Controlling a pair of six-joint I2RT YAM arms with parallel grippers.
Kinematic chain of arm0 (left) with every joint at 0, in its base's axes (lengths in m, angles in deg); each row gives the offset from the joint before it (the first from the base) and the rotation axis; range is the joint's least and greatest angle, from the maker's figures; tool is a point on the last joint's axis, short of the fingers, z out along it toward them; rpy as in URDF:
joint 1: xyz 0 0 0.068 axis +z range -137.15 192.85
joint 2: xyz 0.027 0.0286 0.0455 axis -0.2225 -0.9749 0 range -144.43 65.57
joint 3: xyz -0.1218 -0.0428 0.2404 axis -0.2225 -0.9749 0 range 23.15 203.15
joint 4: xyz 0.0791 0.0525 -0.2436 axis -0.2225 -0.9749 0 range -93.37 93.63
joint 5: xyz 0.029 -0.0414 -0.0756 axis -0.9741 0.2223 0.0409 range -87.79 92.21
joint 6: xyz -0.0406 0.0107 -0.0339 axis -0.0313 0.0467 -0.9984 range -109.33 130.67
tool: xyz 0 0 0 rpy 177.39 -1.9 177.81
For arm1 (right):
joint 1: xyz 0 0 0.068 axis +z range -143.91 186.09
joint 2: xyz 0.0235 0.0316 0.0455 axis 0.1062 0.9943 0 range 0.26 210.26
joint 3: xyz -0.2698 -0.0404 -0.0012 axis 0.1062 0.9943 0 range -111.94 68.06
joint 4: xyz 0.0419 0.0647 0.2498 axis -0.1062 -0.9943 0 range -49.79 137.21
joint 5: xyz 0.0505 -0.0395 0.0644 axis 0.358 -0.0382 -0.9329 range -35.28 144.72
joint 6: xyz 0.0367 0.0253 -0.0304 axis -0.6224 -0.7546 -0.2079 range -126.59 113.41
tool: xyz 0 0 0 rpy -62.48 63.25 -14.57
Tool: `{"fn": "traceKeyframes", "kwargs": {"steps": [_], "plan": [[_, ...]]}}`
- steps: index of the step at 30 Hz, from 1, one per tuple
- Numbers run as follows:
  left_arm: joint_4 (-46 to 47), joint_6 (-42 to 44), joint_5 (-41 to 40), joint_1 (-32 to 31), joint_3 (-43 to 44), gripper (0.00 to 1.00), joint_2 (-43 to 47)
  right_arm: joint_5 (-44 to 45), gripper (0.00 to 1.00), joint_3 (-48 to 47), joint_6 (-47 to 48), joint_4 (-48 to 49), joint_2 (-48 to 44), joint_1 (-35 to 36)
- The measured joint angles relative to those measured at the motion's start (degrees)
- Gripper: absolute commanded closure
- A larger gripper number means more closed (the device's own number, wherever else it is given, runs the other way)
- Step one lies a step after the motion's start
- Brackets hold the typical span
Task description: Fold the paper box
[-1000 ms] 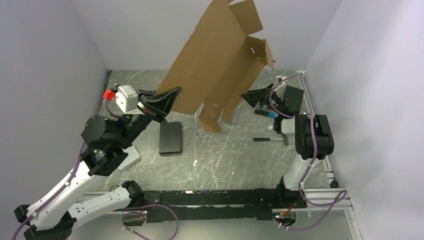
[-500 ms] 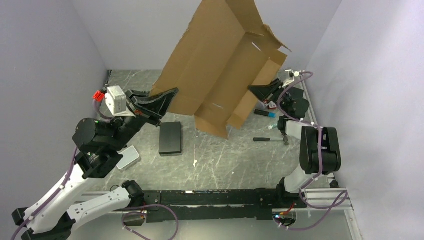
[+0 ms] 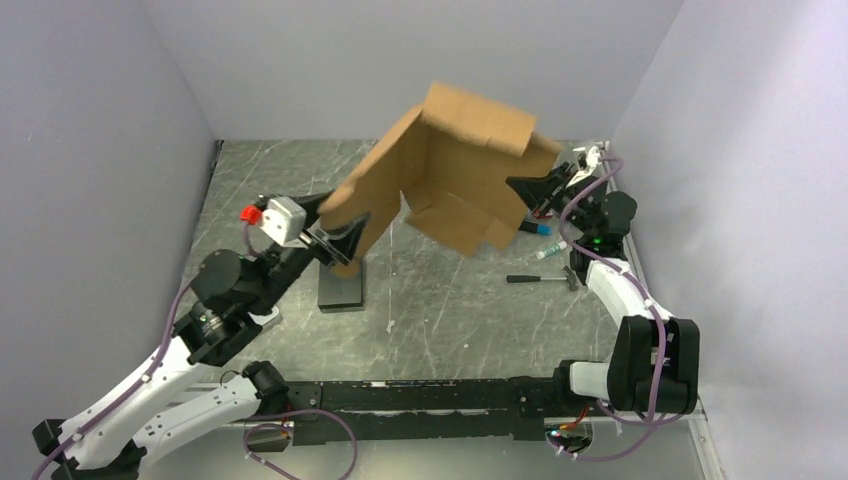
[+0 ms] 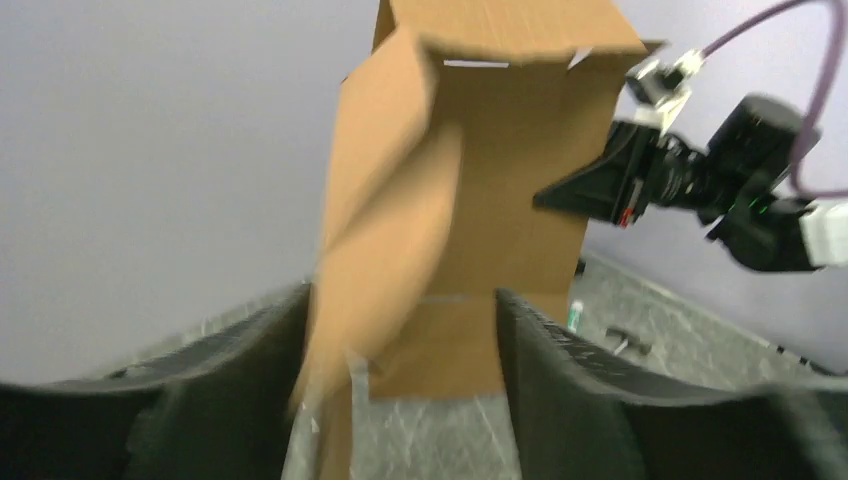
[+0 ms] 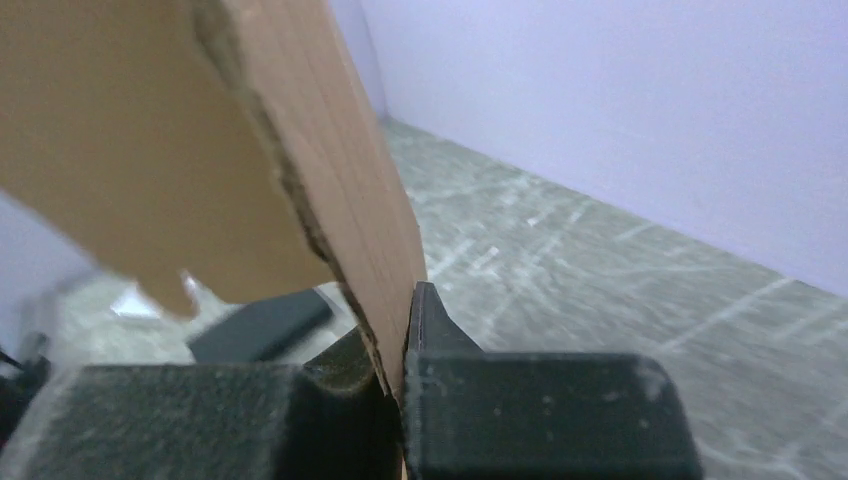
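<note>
Paper box (image 3: 455, 165) hangs tilted above the bench (image 3: 440, 300), half-formed. Right gripper (image 3: 522, 187): jaws pinched on the box's right edge. Left gripper (image 3: 346, 242): jaws apart, lower flap between them, unclamped. Judgement: right holds steady; left has yet to grip squarely near a crease before folding.

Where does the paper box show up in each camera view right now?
Top external: the paper box is upper centre, raised off the table.
Left wrist: paper box in the centre, rising from between the left gripper fingers.
Right wrist: paper box upper left, its edge pinched in the jaws.
Shared landmark: the right gripper, clamped on the box's edge.
</note>
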Motion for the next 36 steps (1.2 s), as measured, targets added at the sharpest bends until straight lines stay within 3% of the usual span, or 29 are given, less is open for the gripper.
{"fn": "traceKeyframes", "kwargs": {"steps": [3,5,11,22,25,28,30,36], "plan": [[-1.6,2.2,-2.0,0.0,-4.9,0.04,1.3,-0.8,1.0,1.1,10.9,-6.3,-0.8,-0.2],[-3.1,3.4,-3.4,0.0,-7.8,0.01,2.7,-0.7,1.0,1.8,15.5,-9.9,-0.6,-0.3],[-5.7,6.0,-9.8,0.0,-12.2,0.01,6.0,-0.8,1.0,2.5,24.3,-16.1,1.9,-0.6],[-3.0,1.0,-17.4,3.4,-19.4,0.0,6.8,-3.8,1.0,3.0,27.4,-16.7,2.1,-1.9],[-2.4,-3.8,-14.0,11.0,-22.2,0.01,6.8,-5.2,1.0,3.0,30.0,-17.9,1.7,-2.5],[0.6,-10.6,-4.2,24.5,-22.8,0.0,3.4,-6.2,1.0,3.1,32.5,-19.2,1.4,-3.2],[2.8,-13.7,0.1,29.4,-22.8,0.01,0.8,-6.4,1.0,3.1,33.9,-20.3,0.8,-3.5],[25.2,-29.2,23.5,50.8,-25.9,0.02,-15.5,-6.9,1.0,3.0,37.7,-24.5,-2.7,-4.2]]}}
